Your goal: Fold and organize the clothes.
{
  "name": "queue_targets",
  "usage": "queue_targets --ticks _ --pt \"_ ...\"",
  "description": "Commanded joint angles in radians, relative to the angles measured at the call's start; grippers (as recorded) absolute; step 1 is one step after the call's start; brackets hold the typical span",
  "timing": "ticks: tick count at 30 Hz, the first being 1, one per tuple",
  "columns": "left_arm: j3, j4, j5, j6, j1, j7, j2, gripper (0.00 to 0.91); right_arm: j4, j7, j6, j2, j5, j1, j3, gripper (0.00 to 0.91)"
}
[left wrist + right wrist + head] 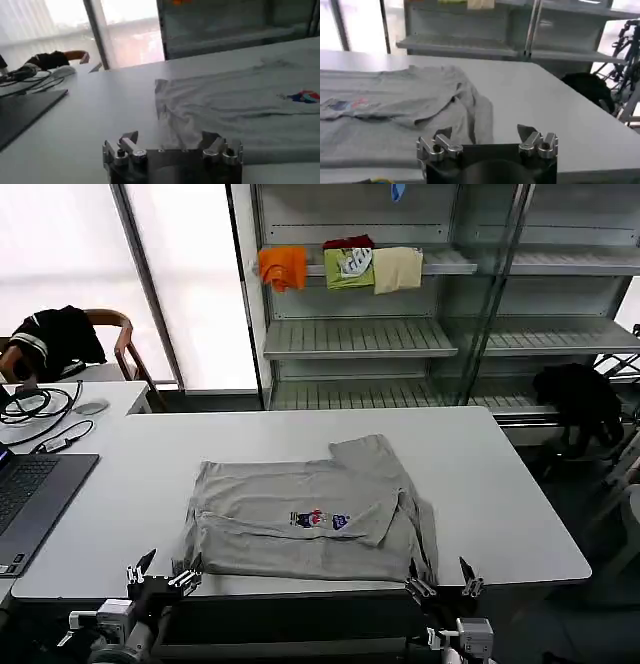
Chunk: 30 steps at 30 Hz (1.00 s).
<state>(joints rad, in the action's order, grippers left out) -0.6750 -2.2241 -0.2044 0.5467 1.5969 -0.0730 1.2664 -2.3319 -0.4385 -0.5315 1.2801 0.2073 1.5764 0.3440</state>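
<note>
Grey shirt (305, 519) lies partly folded on the white surface (500, 484), near the front edge, roughly centred btwn the two arms; small multicoloured print (320, 519) faces up, one sleeve flapped over the body on the right side, fabric bunched along that right edge. Left end effector (163, 572) sits at the front edge of the surface, just beside the shirt's front-left corner, fingers apart, nothing btwn them; left wrist view has the shirt (240, 107) spread just beyond its open fingers (125, 147). Right end effector (441, 578) is at the front edge by the shirt's front-right corner, fingers also spread wide and empty; right wrist view shows the rumpled shirt edge (470, 112) just ahead of the end effector (487, 142). Laptop (30, 494) sits at the left end of the surface, w/ cables (40, 404) behind it. Shelving (400, 294) behind holds orange, green and cream clothes (340, 266).
</note>
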Motion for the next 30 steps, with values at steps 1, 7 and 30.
queue_targets --ticks 1,7,30 --pt "-0.008 -0.050 -0.006 0.021 -0.059 -0.017 -0.012 0.907 -0.018 0.016 -0.023 -0.008 0.043 -0.065 0.051 0.907" --pt "0.011 -0.071 -0.045 0.031 -0.193 -0.020 -0.084 0.907 0.023 0.053 -0.048 -0.027 0.101 -0.258 0.107 0.907" --pt "0.202 0.425 -0.236 0.030 -0.726 0.103 -0.268 0.907 0.650 0.180 -0.047 -0.038 0.134 -0.957 -0.095 0.907"
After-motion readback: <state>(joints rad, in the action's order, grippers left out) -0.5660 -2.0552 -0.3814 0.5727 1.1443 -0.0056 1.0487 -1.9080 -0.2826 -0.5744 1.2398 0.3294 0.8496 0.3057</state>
